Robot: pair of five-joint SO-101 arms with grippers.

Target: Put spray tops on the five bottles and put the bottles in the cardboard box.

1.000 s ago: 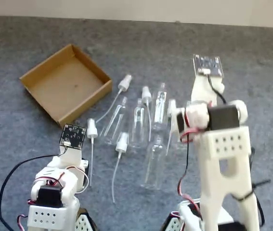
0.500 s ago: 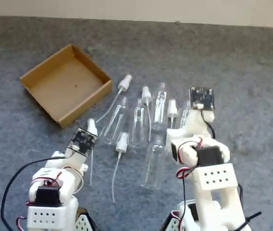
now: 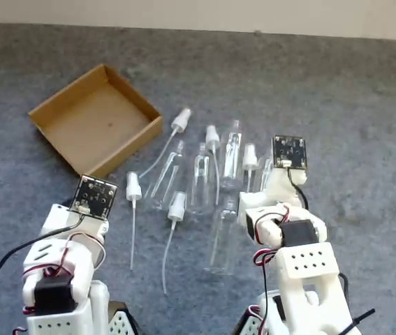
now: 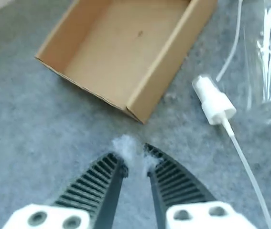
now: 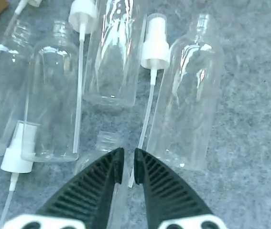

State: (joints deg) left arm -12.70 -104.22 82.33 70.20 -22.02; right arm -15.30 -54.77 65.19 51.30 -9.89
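Bottles (image 5: 111,57) lay just ahead of the right gripper (image 5: 128,155), nearly closed and empty; the left gripper (image 4: 134,160), likewise, faced the cardboard box (image 4: 168,62).

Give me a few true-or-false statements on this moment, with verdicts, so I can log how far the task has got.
1. The cardboard box has nothing in it. True.
2. All the bottles already carry their spray tops. False: the tops lie loose on the grey surface among the bottles, whose necks are bare.
3. The left tool is near a corner of the box. True.
4. The right tool grips a spray top. False: it holds nothing and hangs over the row of bottles.
5. The bottles stand upright. False: they lie on their sides.
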